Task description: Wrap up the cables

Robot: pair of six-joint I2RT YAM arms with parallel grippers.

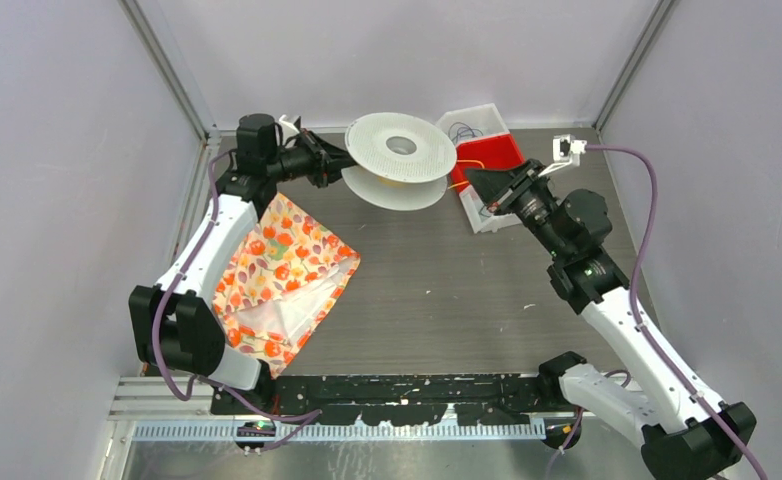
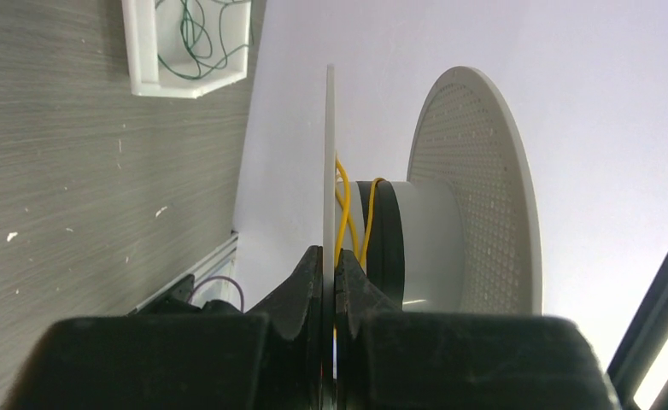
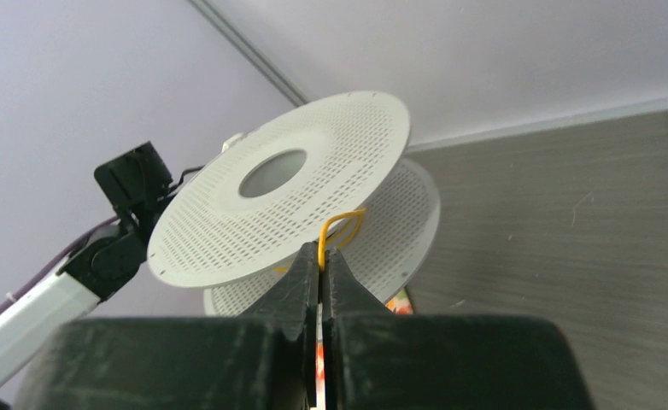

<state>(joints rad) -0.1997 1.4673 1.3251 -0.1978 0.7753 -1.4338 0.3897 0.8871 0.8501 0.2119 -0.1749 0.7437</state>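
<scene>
From above, the spool [image 1: 400, 158] is seen at the far middle of the table [image 1: 437, 300], flanked by the left gripper [image 1: 347, 158] and the right gripper [image 1: 470, 178]; a floral cloth [image 1: 282, 275] lies beside the left arm; dark cables [image 1: 464, 130] lie in a white bin [image 1: 472, 110] behind the right gripper. In the left wrist view, the jaws are seen clamped on the thin edge of one spool flange; the yellow cable [image 2: 345, 213] is looped round the hub. In the right wrist view, the jaws are seen pinched together on the yellow cable, which is led up between the flanges.
</scene>
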